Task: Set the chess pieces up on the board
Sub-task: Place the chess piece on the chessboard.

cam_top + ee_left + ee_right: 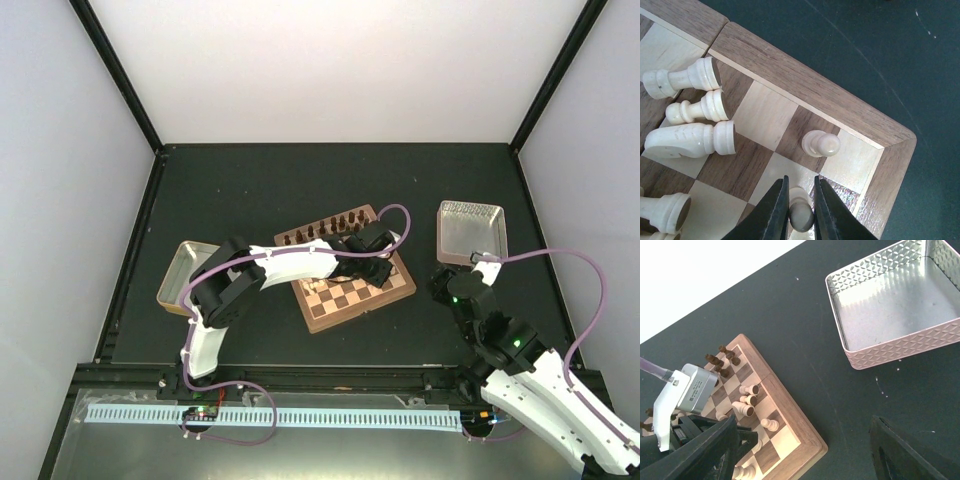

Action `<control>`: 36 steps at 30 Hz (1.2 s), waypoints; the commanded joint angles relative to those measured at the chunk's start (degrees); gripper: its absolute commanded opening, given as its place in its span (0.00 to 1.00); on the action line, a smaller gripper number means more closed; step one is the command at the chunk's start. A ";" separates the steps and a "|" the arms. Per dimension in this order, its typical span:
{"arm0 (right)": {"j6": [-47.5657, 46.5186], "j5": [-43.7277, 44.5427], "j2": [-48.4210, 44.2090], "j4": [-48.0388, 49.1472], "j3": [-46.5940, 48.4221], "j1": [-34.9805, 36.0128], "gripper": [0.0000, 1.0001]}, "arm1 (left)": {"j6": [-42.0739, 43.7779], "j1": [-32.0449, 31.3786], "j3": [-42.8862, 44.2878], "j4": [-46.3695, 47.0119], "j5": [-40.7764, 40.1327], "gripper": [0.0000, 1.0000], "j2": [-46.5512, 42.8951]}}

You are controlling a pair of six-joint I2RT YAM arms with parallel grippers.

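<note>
The board (345, 292) lies at the table's middle, with dark chessmen (330, 226) along its far edge. My left gripper (801, 197) is low over the board's near right corner, its jaws closed on the head of a cream pawn (801, 216) that stands on a light square. Another cream pawn (821, 143) stands one square beyond it. Three cream chess pieces (690, 107) lie on their sides to the left, and more lie at the lower left. My right gripper (805, 440) is open and empty above the dark table, to the right of the board (795, 412).
An empty metal tray (472, 232) stands right of the board and also shows in the right wrist view (895, 305). A second tray (180, 275) lies at the left, partly behind my left arm. The table is dark green.
</note>
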 commanded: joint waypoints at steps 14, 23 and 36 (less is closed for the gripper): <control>0.93 2.05 -0.80 -0.59 -1.11 -0.06 0.72 | 1.63 0.46 4.06 -1.45 -1.21 0.18 1.36; 0.77 1.78 -0.80 -0.40 -0.72 -0.08 0.73 | 1.35 0.56 4.02 -1.96 -0.53 0.29 -0.20; -11.25 -12.42 9.04 8.82 3.17 -0.09 0.73 | -2.33 4.33 -8.08 2.64 -7.68 0.42 -21.50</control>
